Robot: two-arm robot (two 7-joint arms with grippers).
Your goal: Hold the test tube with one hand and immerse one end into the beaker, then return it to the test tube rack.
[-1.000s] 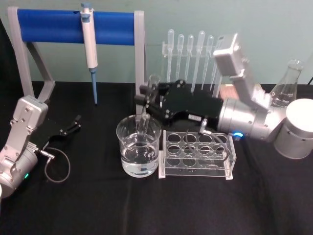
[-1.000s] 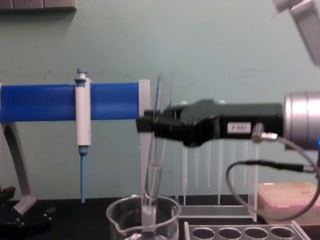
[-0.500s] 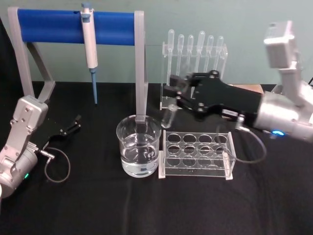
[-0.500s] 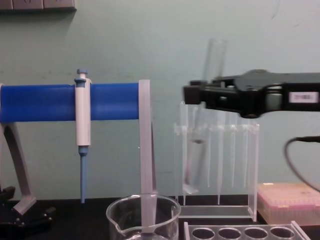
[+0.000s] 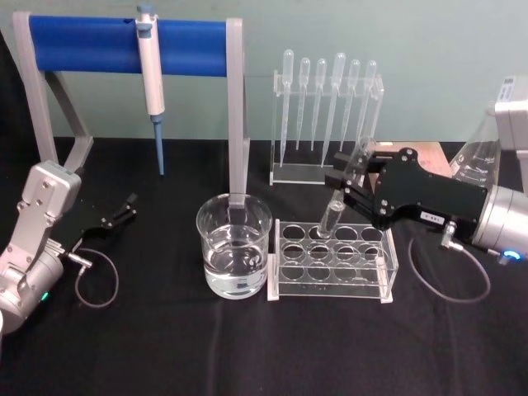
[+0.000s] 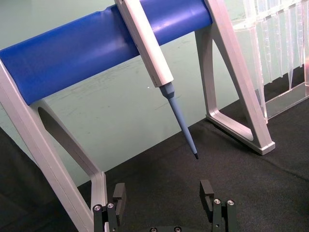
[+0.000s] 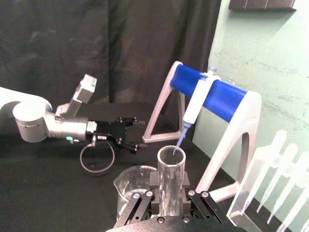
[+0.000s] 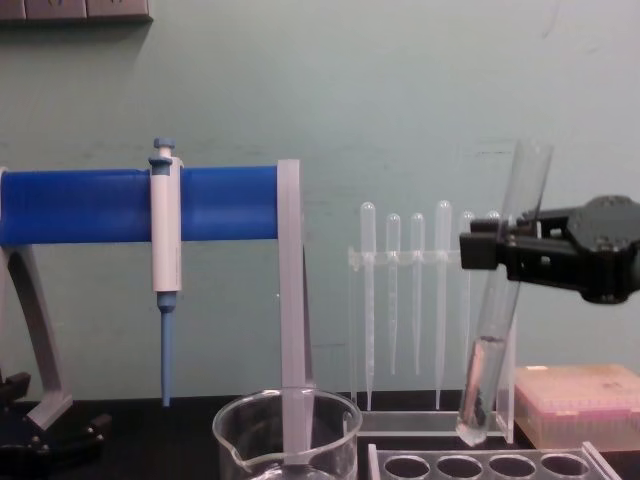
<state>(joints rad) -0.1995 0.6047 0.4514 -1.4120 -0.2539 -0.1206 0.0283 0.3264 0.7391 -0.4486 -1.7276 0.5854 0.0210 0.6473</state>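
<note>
The right gripper (image 5: 356, 183) pinches a tilted tube (image 5: 342, 195) above the rack (image 5: 330, 260), beside the beaker (image 5: 234, 256). The left gripper (image 5: 124, 209), fingers spread, rests near the table's (image 5: 165, 346) left edge.

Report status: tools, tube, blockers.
Right tool shut on tube, tilted above rack. Left tool open, parked. Beaker beside rack, path unobstructed.
</note>
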